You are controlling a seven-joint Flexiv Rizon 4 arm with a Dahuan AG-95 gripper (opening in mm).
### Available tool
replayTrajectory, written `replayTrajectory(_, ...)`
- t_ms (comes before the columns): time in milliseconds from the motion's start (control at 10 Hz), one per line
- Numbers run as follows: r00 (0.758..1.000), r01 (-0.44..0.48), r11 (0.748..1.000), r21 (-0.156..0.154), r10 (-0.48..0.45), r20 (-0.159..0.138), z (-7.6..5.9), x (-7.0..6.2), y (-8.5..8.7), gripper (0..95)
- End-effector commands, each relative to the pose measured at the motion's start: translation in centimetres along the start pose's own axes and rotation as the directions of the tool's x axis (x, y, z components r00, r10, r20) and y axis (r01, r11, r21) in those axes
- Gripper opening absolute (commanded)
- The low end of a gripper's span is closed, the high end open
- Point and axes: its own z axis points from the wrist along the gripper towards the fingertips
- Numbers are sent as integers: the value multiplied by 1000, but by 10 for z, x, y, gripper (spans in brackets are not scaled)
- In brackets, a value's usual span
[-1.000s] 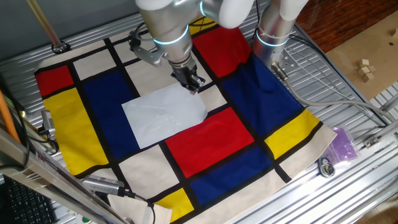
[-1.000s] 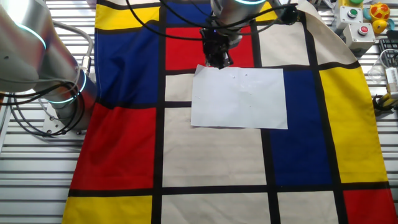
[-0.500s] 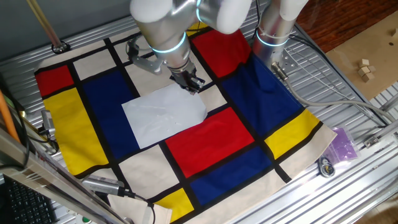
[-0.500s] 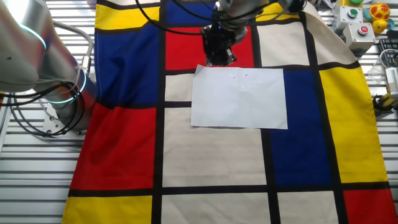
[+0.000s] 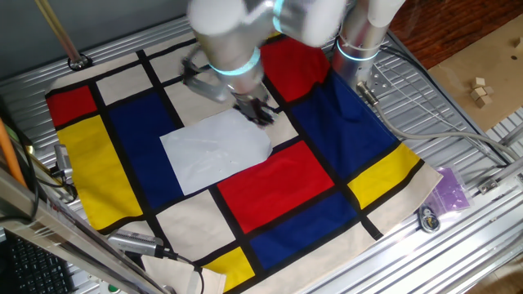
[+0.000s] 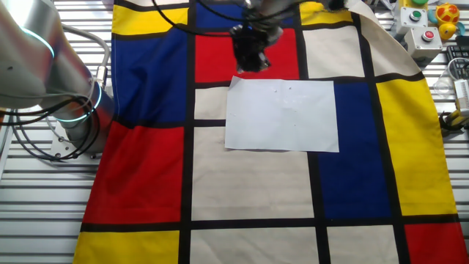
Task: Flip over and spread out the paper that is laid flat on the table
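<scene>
The paper (image 5: 216,151) is a plain white sheet lying flat on the cloth-covered table (image 5: 82,155), across a cream block and a blue block. In the other fixed view the paper (image 6: 282,115) lies flat in the upper middle of the table (image 6: 146,176). My gripper (image 5: 260,112) is blurred by motion and hangs just over the paper's far corner. In the other fixed view the gripper (image 6: 251,62) is over the red block just beyond the paper's top left corner. Its fingers look closed together and hold nothing.
The arm's base (image 6: 69,95) and black cables stand at the cloth's left side. A button box (image 6: 423,20) sits at the top right. A purple bag (image 5: 451,188) and small wooden blocks (image 5: 480,90) lie off the cloth.
The gripper has shifted slightly away from the paper's corner, and the arm has swung a little to the right. The paper has not moved.
</scene>
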Motion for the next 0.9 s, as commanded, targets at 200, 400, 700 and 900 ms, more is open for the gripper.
replayTrajectory(200,1000,11,1000,13,-11,7,30,1,18,190)
replayTrajectory(400,1000,13,1000,18,-13,11,41,-2,21,190)
replayTrajectory(700,1000,18,1000,26,-18,23,57,-7,20,190)
replayTrajectory(900,999,19,999,36,-20,32,68,-9,19,190)
